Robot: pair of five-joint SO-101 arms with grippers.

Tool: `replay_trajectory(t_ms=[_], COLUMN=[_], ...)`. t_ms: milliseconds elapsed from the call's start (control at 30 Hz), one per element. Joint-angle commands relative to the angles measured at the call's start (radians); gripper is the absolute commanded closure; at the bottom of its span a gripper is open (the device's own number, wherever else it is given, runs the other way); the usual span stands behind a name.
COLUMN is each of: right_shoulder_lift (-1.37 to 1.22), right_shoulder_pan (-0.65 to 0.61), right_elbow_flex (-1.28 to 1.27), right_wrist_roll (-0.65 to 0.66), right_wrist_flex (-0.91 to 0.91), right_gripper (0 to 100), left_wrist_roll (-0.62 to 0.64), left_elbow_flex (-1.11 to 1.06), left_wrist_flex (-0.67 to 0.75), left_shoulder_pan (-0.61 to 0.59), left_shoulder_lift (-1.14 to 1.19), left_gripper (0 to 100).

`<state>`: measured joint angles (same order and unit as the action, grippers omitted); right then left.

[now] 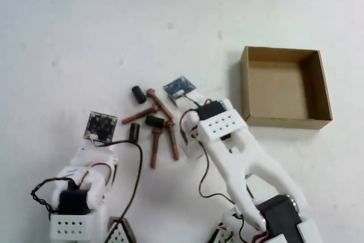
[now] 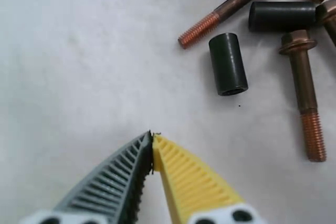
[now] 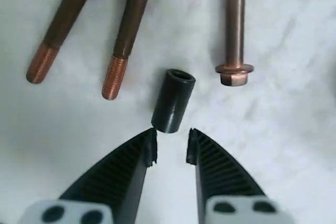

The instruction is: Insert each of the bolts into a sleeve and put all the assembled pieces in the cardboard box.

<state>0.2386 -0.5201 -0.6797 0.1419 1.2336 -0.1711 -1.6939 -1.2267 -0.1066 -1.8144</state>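
well, the right gripper [image 3: 171, 145] hangs slightly parted and empty, just short of a black sleeve [image 3: 173, 100] well apart from the cardboard box [image 1: 284, 122]. better to widen, straddle it squarely, then pinch.

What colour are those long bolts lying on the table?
Coppery brown; the long threaded metal bolts show it best in the right wrist view.

You are looking down from the high camera over the whole table [image 1: 68, 38], with both arms at its near edge. Your left wrist camera is facing down close past the left gripper [image 2: 152, 137], your right one past the right gripper [image 3: 170, 145], and all three views are sharing the scattered bolts [image 1: 154, 147].
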Motion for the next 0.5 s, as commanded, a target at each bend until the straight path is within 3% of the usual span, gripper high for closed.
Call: replay_trajectory(t_ms=[0,267,467], right_shoulder_lift=[-0.001,-0.001,0.001], right_shoulder_pan=[-0.012,-0.012,-0.012], right_elbow_flex=[0.035,-0.003,-0.138], right_wrist_roll=[-0.061,-0.072,-0.074], right_wrist_flex=[-0.059,-0.107,-0.294], right_gripper=[93.6,84.7,89.2], left_wrist_roll=[0.008,0.006,0.006], left_elbow_flex=[0.000,0.000,0.000], left_wrist_flex=[0.023,0.021,0.021], left_shoulder_pan=[-0.012,-0.013,-0.013], left_shoulder_lift=[-0.007,-0.007,-0.007], left_gripper=[98,98,98])
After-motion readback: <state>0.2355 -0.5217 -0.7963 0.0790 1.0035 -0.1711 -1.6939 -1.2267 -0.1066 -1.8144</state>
